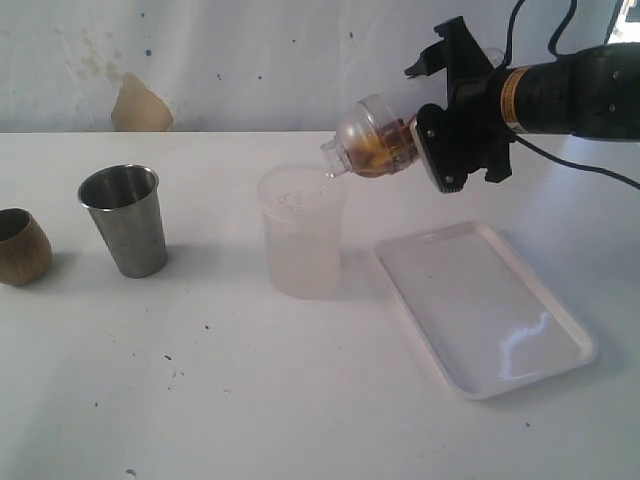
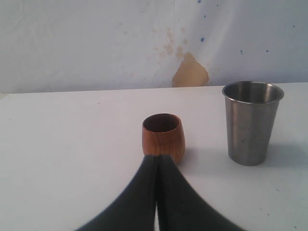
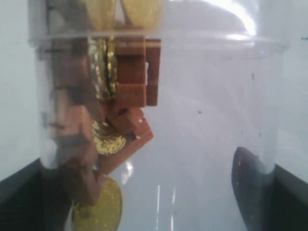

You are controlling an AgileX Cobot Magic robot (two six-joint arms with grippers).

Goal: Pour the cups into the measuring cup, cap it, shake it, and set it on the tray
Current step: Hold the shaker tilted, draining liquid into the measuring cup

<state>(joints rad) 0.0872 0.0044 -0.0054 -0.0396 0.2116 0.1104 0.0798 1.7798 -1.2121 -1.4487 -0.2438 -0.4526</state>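
right hand (image 1: 425, 140) clamped wide on capped measuring cup (image 1: 372, 137), held sideways in air, lid end near frosted cup (image 1: 300, 245) rim, tray (image 1: 470, 300) beside. shake step: grip firm, swing clear of frosted cup. left hand (image 2: 156, 159) closed, empty.

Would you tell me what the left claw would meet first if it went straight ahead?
Most likely the brown wooden cup, standing just beyond the shut left claw; the steel tumbler sits aside.

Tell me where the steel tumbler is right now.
In the exterior view the steel tumbler stands upright on the left of the table, between the wooden cup at the far left edge and the frosted cup mid-table.
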